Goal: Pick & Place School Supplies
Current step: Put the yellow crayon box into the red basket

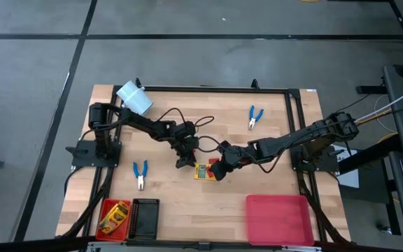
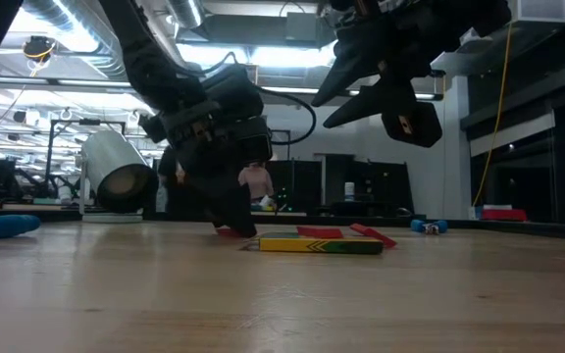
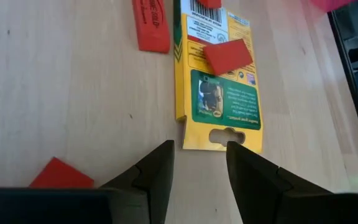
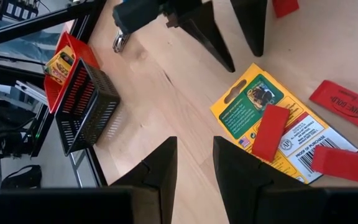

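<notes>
The crayon box [image 3: 219, 81] lies flat mid-surface, yellow and green, back up, with red pieces [image 3: 227, 56] on and beside it. I'd clear those first, then pinch its hang-tab end. Left hand [image 3: 199, 163] hovers released at that end; right hand [image 4: 194, 163] above, empty too.

Two dark, near-black jointed arms, left arm [image 1: 145, 126] and right arm [image 1: 292, 140], each on a black base bracket. Loose black cables loop along both. Each gripper has two matte black wedge fingers [image 3: 157, 171] tapering to narrow tips [image 4: 160, 165]. No visible markings.
</notes>
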`<move>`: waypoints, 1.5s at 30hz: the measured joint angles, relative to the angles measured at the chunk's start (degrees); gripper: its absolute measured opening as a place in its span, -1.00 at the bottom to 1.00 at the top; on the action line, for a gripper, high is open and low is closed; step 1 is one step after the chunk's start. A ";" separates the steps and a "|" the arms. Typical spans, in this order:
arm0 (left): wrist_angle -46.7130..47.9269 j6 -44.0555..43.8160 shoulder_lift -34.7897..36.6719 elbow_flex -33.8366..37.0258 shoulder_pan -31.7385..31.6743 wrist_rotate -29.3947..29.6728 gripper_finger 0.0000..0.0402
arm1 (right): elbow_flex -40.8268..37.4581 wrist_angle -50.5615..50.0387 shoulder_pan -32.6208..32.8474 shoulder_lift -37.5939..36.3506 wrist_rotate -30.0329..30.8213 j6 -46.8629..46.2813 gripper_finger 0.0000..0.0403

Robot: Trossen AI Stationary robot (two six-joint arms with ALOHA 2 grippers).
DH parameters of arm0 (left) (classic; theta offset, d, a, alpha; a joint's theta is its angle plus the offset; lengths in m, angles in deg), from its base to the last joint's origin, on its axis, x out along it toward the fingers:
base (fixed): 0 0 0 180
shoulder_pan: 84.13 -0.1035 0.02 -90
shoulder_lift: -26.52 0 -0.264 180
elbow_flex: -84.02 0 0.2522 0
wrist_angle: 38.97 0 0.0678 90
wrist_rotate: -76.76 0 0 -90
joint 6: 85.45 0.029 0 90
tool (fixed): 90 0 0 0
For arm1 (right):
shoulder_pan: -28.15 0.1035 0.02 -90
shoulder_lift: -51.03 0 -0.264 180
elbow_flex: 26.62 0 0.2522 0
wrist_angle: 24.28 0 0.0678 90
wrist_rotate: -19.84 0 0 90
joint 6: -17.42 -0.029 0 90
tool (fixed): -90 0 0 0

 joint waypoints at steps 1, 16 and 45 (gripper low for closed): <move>-0.02 -0.14 -0.01 -0.01 0.22 -0.02 -0.28 | 0.00 -0.01 0.00 0.00 0.00 0.04 -0.47; -5.21 -4.02 0.00 -0.04 1.15 6.07 -0.29 | 0.01 -0.12 0.00 0.00 0.59 0.24 -0.47; -6.97 -5.70 -4.20 -0.28 3.25 2.67 -0.36 | 0.00 -0.02 0.59 0.00 -0.04 -0.38 -0.47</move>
